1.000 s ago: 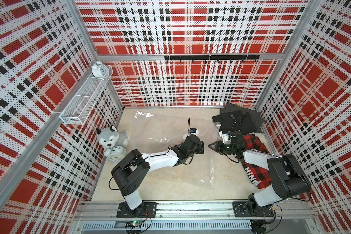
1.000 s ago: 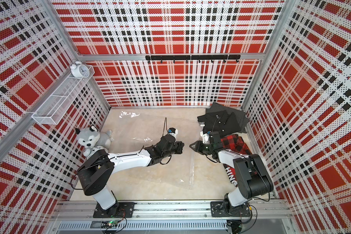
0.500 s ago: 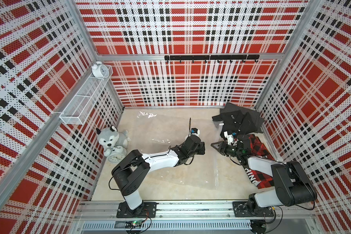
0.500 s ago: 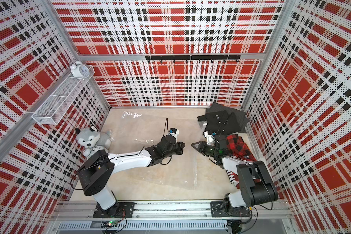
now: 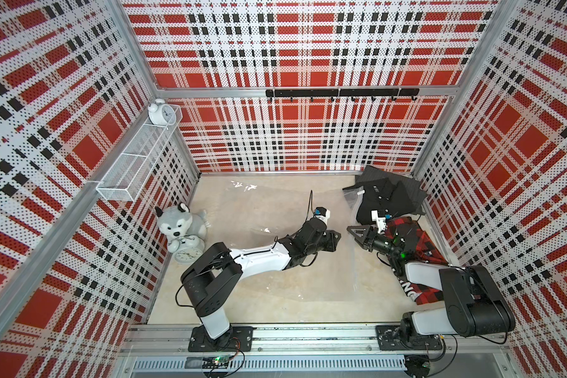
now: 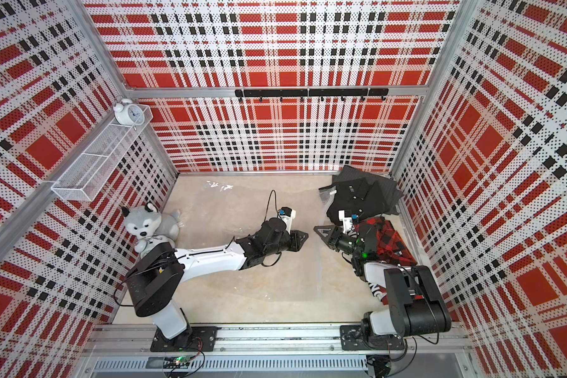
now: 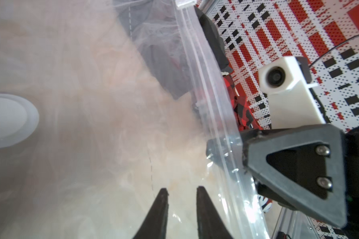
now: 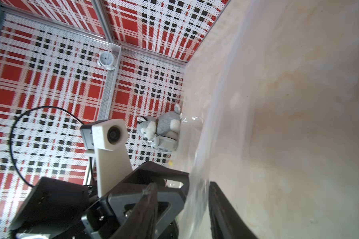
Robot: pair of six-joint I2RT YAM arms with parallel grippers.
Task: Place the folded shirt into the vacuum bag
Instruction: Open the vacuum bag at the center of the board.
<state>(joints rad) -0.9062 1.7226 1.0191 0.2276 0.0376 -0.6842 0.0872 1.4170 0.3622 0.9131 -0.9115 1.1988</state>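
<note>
walls: red-black-white plaid perforated panels (image 5: pixel 308 49) are enclosing three sides | corners: aluminium posts (image 5: pixel 135 49) are standing | back wall: black hook rail (image 5: pixel 341 93) is running across | left wall: white wire shelf (image 5: pixel 138 157) is carrying an alarm clock (image 5: pixel 160 113) | floor (image 5: pixel 308 314): beige, lying evenly lit; husky plush (image 5: pixel 177 222) is leaning over a second clock (image 5: pixel 188 253)

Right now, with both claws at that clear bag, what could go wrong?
1. The bag is thin and glossy. Its edge runs between the open jaws of the right gripper, so it may slip out, or only one layer may get caught.
2. The left gripper is open too and grips nothing, so a pull might drag the whole bag.
3. The red shirt lies under the right arm; a swing could rumple it.
</note>
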